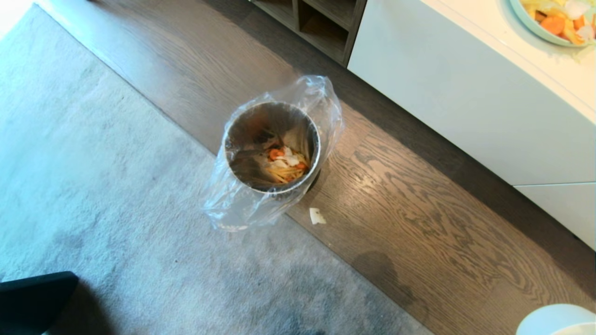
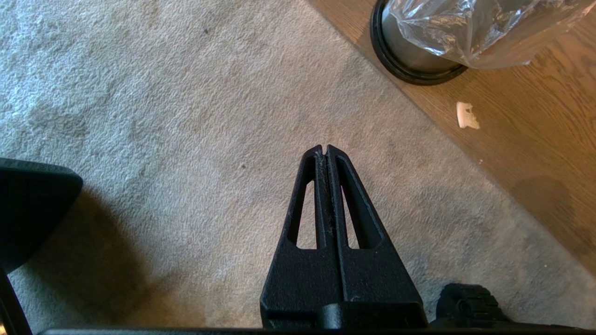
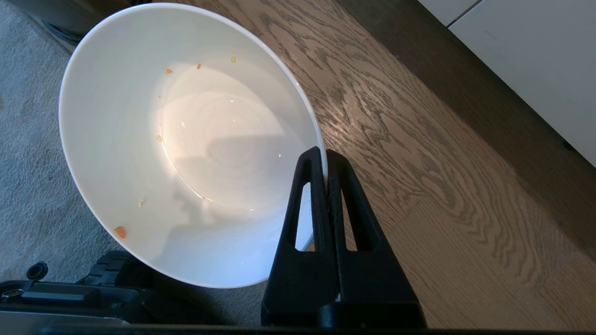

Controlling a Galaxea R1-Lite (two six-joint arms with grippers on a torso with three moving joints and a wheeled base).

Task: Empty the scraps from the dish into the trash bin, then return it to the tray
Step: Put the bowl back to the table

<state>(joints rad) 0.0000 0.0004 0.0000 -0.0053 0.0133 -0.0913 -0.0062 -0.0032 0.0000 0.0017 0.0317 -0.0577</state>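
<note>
- The trash bin (image 1: 272,146) stands on the wood floor (image 1: 419,218), right at the edge of the grey carpet (image 1: 93,186); its clear liner (image 1: 321,107) drapes loosely over the rim and down the side toward the carpet.
- The carpet spreads wide on the robot's left of the bin, and a broad strip of floor runs between the bin and the white cabinet (image 1: 465,93) on the right.
- Scraps (image 1: 285,165) lie at the bottom of the bin: orange chunks, pale yellow strips, white bits.
- One white scrap (image 1: 317,216) lies on the floor just beside the bin's base, outside it.
- The right end effector (image 3: 325,160) points nearly level over the floor near the carpet's edge, its two fingers pinched narrow on the rim of the dish (image 3: 186,139).
- The dish is held tilted on edge, its opening facing the wrist camera; only a few tiny orange and yellow specks cling inside.
- In the head view just a sliver of the dish (image 1: 554,318) shows at the lower right corner, well apart from the bin.
- The left end effector (image 2: 324,151) hangs over the carpet, fingers pressed together and holding nothing; the bin's black base ring (image 2: 409,74) is well apart from it.
- On the counter (image 1: 512,42) above the cabinet, a pale green plate (image 1: 535,28) carries more food pieces.
</note>
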